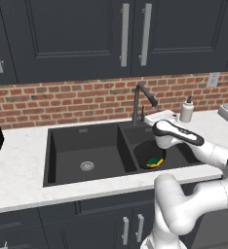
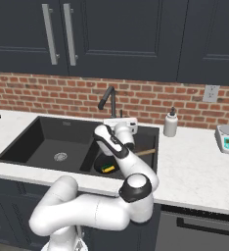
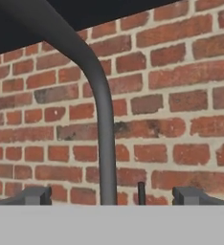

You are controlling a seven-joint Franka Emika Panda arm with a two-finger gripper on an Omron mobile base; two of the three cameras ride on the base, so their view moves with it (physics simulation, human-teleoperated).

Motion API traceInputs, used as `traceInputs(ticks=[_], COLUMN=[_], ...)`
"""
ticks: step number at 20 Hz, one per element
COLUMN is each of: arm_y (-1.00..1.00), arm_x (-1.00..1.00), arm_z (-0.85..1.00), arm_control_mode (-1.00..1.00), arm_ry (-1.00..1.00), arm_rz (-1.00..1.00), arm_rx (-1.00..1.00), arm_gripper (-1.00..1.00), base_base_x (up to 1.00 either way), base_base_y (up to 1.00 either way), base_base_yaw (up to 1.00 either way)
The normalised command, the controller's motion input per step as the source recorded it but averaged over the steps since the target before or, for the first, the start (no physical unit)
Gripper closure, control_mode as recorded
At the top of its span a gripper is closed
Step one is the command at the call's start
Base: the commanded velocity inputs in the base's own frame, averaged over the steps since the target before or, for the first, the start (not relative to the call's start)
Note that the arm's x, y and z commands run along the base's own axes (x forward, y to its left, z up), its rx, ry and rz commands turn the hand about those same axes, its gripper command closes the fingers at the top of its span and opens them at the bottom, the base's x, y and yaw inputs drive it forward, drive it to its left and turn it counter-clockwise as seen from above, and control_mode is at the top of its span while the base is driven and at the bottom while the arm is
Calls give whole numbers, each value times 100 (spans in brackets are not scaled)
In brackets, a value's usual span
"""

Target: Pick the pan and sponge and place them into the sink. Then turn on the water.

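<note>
Brick backsplash and dark cabinets frame a white surface [image 1: 18, 170] holding the black sink [image 1: 62, 148], whose right basin contains the pan [image 1: 144, 151] with the sponge [image 1: 155, 161] lying in it (no water runs). The gripper [image 3: 114, 196], jaws spread wide and empty, faces the faucet [image 3: 102, 119] squarely, its upright neck rising just ahead between the fingertips, with a slim dark post (probably the lever) beside the neck's base.

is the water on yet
Off: no blue stream falls from the faucet spout into the sink in either base view.
</note>
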Motion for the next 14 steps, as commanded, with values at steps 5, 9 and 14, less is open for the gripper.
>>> traceInputs(ticks=[5, 9, 14], arm_y=[13, 0, 0], arm_x=[22, 29, 25], arm_z=[-13, -14, -11], arm_control_mode=[-100, -100, -100], arm_ry=[3, 3, 3], arm_rz=[0, 0, 0], arm_rx=[0, 0, 0], arm_gripper=[-100, -100, -100], base_base_x=[0, 0, 0], base_base_y=[0, 0, 0], base_base_yaw=[0, 0, 0])
